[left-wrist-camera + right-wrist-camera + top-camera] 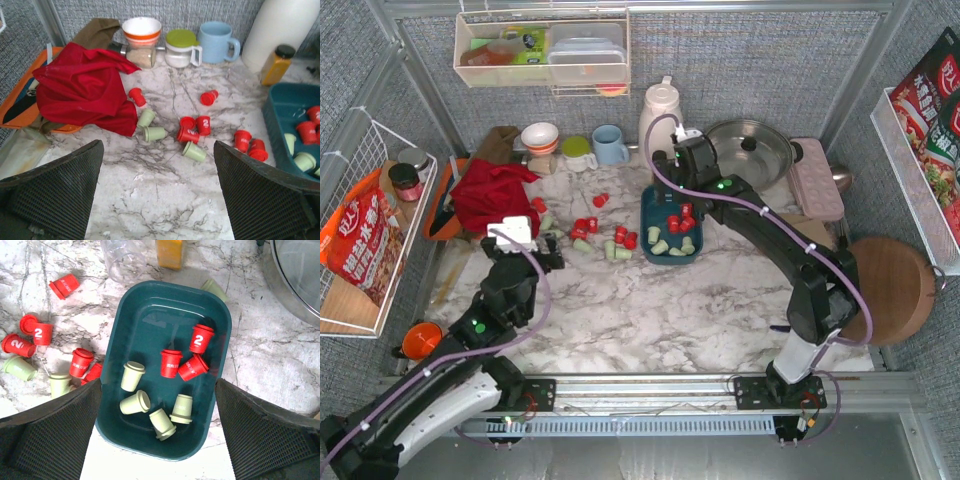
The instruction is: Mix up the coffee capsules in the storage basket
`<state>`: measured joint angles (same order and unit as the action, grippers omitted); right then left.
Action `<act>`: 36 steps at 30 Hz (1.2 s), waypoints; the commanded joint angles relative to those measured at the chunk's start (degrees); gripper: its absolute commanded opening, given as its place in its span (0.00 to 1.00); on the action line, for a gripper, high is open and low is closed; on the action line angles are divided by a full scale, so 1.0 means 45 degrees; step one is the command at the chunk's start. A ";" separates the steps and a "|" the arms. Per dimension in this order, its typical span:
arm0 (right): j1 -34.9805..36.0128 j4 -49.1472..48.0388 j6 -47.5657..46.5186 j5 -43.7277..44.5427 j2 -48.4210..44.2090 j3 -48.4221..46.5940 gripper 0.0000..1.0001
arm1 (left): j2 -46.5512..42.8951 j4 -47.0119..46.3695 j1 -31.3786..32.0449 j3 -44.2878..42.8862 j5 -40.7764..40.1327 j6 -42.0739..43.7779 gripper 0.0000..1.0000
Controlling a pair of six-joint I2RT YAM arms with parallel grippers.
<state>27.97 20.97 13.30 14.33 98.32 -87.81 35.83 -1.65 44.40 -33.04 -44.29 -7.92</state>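
Seven coffee capsules [171, 362] lie loose in the storage basket [160, 310]. Three are red and bunched toward one side. Four are pale green and sit in the end nearer your right wrist camera. The basket stands on the marbled worktop [650, 310], right of centre and toward the back.

More capsules are scattered on the worktop to the basket's left, red and green mixed. A few sit just beside its wall, and the rest are strung out toward the crumpled red cloth [85, 90]. One red capsule lies apart, farther back toward the light-blue mug [217, 42]. One green capsule rests just outside the basket's far corner.

Your right fingers [55, 435] are spread wide directly above the basket, one to each side of it in the wrist view. Nothing is between them and they touch nothing. Your left fingers [55, 190] are also spread wide and empty. They hang over bare worktop short of the scattered capsules, with the red cloth off to their left.

Behind the scatter, along the back wall, stand a bowl with orange bands [141, 30], a jar with a green lid [181, 47] and the mug. A white jug [660, 110] stands behind the basket with a small yellow bottle [277, 65] at its foot. A pan with a glass lid [750, 150] sits to the basket's right.
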 commanded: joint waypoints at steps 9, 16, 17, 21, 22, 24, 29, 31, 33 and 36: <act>-0.0232 -0.1083 -0.0794 -0.0324 -0.1578 0.1404 0.99 | 0.3573 -0.0264 -0.0041 -0.0526 0.1140 -0.3677 0.99; -0.0255 -0.0783 -0.1554 -0.0789 -0.1675 0.1505 0.99 | 0.7307 0.1263 -0.0130 -0.2809 0.1447 -0.5183 0.99; -0.0274 -0.0775 -0.1626 -0.0841 -0.1664 0.1523 0.99 | 0.7852 0.1636 -0.0161 -0.3253 0.1472 -0.5360 0.99; -0.0322 -0.0729 -0.1773 -0.1077 -0.1579 0.1487 0.99 | 0.9689 0.2618 -0.0350 -0.4698 0.1756 -0.5825 0.99; -0.0324 -0.0674 -0.1807 -0.1146 -0.1594 0.1474 0.99 | 1.0046 0.2765 -0.0428 -0.4959 0.1881 -0.5877 0.99; -0.0340 -0.0638 -0.1820 -0.1232 -0.1643 0.1495 0.99 | 1.0636 0.2896 -0.0582 -0.5344 0.2103 -0.6056 0.99; -0.0348 -0.0833 -0.1651 -0.1655 -0.1966 0.1683 0.99 | 1.1783 0.3133 -0.1137 -0.5800 0.2796 -0.6466 0.99; -0.0344 -0.0875 -0.1609 -0.1778 -0.2072 0.1748 0.99 | 1.2107 0.3274 -0.1323 -0.5891 0.3027 -0.6637 0.99; -0.0337 -0.0905 -0.1591 -0.1895 -0.2177 0.1790 0.99 | 1.2322 0.3348 -0.1487 -0.5886 0.3272 -0.6773 0.99; -0.0336 -0.1011 -0.1550 -0.2040 -0.2310 0.1901 0.99 | 1.2511 0.3478 -0.1609 -0.5763 0.3486 -0.6954 0.99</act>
<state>26.50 18.22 5.72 6.96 88.77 -79.70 91.37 12.38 37.71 -59.02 -30.92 -37.47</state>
